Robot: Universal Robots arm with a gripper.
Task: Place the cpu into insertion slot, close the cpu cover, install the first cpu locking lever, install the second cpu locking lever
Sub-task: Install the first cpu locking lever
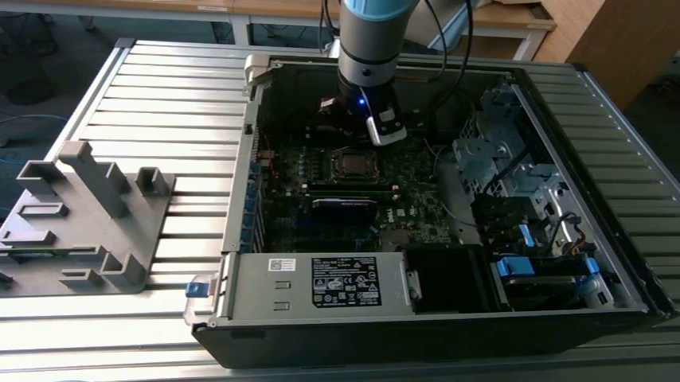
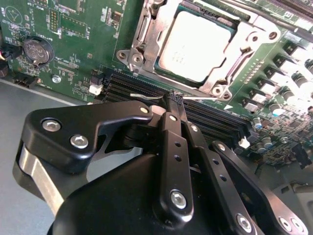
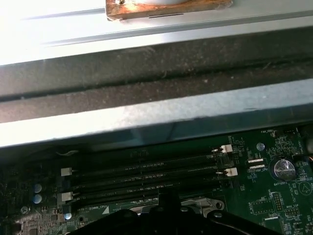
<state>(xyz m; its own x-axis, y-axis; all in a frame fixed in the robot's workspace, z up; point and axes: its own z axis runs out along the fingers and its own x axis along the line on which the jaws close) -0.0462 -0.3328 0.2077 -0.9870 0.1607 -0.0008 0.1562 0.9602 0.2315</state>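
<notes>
The gripper (image 2: 173, 100), fingers together, meets the wire lever (image 2: 144, 95) beside the covered cpu (image 2: 198, 46); I reckon a slow, square push keeps it from slipping.

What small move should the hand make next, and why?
Probably press the thin wire lever down toward the motherboard: the cpu already lies seated under the closed cpu cover, and the shut hand sits right at that lever.

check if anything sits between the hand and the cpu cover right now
Nothing visible does. In the second wrist view the hand, shut, sits just short of the cpu cover, which lies down around the cpu. Only a thin metal rod lies at its tips, along the cover's near edge.
</notes>
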